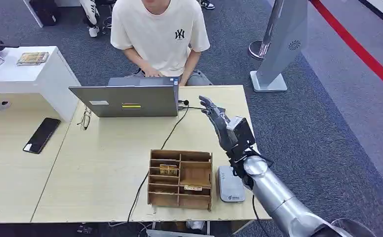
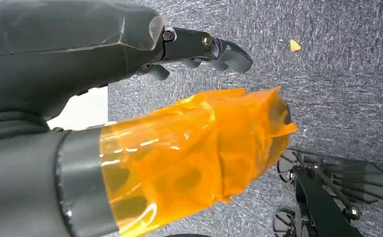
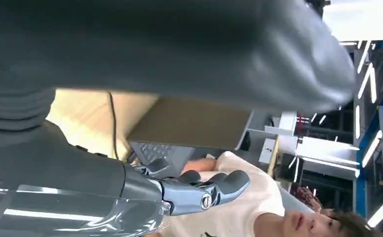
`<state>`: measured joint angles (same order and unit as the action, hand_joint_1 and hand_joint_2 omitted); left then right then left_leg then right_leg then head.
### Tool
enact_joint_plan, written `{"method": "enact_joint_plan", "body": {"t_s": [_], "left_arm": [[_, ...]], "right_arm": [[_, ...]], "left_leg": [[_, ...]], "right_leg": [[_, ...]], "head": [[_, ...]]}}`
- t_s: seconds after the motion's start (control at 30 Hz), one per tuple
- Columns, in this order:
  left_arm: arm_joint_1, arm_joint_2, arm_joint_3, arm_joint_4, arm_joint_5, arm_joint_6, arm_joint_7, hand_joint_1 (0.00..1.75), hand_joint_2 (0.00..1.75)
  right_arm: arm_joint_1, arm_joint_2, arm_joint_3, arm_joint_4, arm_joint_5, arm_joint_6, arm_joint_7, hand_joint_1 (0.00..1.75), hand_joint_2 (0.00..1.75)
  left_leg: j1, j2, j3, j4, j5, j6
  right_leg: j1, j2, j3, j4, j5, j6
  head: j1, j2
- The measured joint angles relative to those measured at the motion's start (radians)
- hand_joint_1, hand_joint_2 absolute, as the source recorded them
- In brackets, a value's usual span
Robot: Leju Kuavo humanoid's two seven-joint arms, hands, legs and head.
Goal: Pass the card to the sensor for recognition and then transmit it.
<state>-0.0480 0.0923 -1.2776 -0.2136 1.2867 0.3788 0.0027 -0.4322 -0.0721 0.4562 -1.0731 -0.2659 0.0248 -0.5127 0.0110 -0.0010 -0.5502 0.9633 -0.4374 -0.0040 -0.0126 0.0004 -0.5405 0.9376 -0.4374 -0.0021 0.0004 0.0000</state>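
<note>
The right hand (image 1: 218, 121) is raised above the wooden table (image 1: 105, 163), reaching toward the person (image 1: 160, 34) seated behind the laptop (image 1: 125, 101); its fingers (image 3: 214, 186) are extended and slightly apart, holding nothing. The left hand (image 2: 199, 47) hangs over grey carpet (image 2: 337, 89), its dark fingers loosely extended and holding nothing, its thumb (image 2: 189, 153) wrapped in orange film. A wooden compartment box (image 1: 180, 178) stands on the table with cards (image 1: 168, 169) in its cells. The white sensor (image 1: 229, 184) lies just beside the box, partly under the right forearm. A phone (image 1: 42, 134) and glasses (image 1: 85, 118) lie further left.
</note>
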Motion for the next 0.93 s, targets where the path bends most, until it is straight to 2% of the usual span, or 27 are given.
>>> {"method": "enact_joint_plan", "body": {"t_s": [0.47,0.93], "left_arm": [[0.002,-0.003,0.014,0.000,0.015,0.011,0.003,0.00,0.00],[0.007,-0.005,0.017,0.000,0.018,0.015,0.003,0.00,0.00]], "right_arm": [[0.056,-0.052,-0.015,-0.028,-0.003,0.031,0.006,0.00,0.00],[0.110,-0.069,-0.035,-0.067,-0.002,0.025,0.018,0.00,0.00]], "left_leg": [[0.000,0.000,0.000,0.000,0.000,0.000],[0.000,0.000,0.000,0.000,0.000,0.000]], "right_leg": [[0.000,0.000,0.000,0.000,0.000,0.000],[0.000,0.000,0.000,0.000,0.000,0.000]], "head": [[0.000,0.000],[0.000,0.000]]}}
